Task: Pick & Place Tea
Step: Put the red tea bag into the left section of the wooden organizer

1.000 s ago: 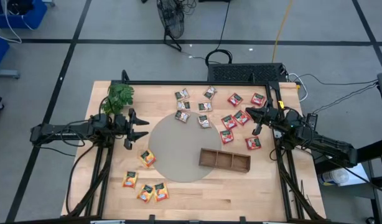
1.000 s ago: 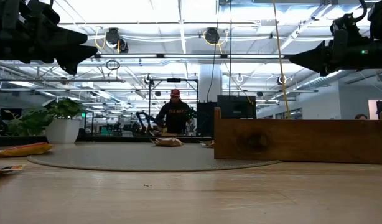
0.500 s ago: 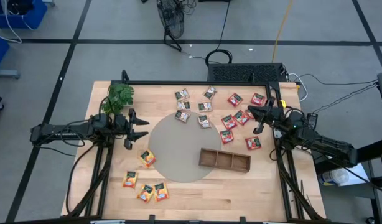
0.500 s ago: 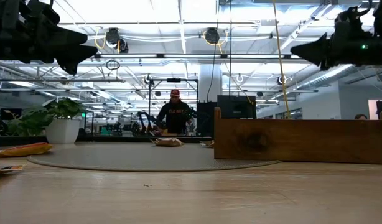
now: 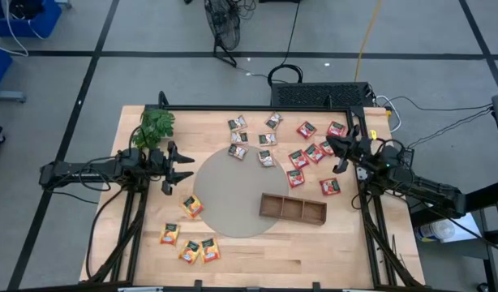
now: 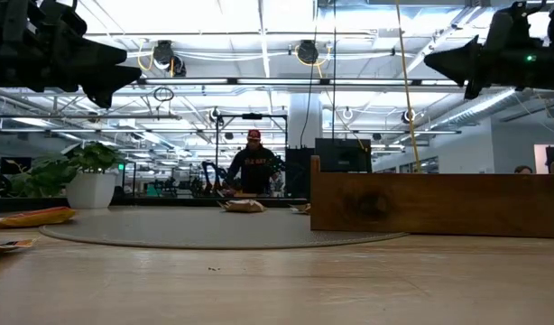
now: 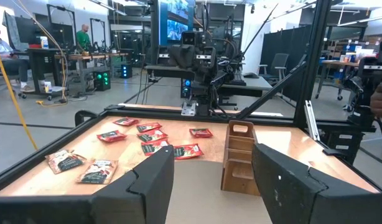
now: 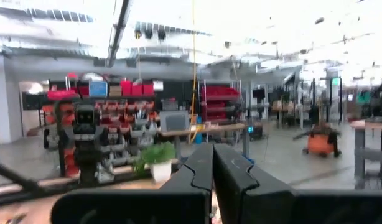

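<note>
Tea sachets lie flat on the wooden table: red ones (image 5: 298,158) at the far right, grey-white ones (image 5: 238,138) at the far middle, orange-yellow ones (image 5: 190,251) at the near left. My left gripper (image 5: 182,166) hovers open and level above the table's left side, pointing toward the right, with nothing between its fingers (image 7: 155,182). My right gripper (image 5: 333,149) is shut and raised above the red sachets, its tip (image 6: 430,65) tilted upward. In the right wrist view, the shut fingers (image 8: 206,163) point over the room, not at the table.
A long brown wooden compartment tray (image 5: 293,208) rests partly on a grey round mat (image 5: 233,195) at the table's middle. A green leafy sprig (image 5: 156,125) stands at the far left corner. A person (image 6: 252,167) stands in the room beyond the far edge.
My right gripper has tipped its shut fingers upward and risen a little above the red sachets. The sachets and the tray lie as before.
</note>
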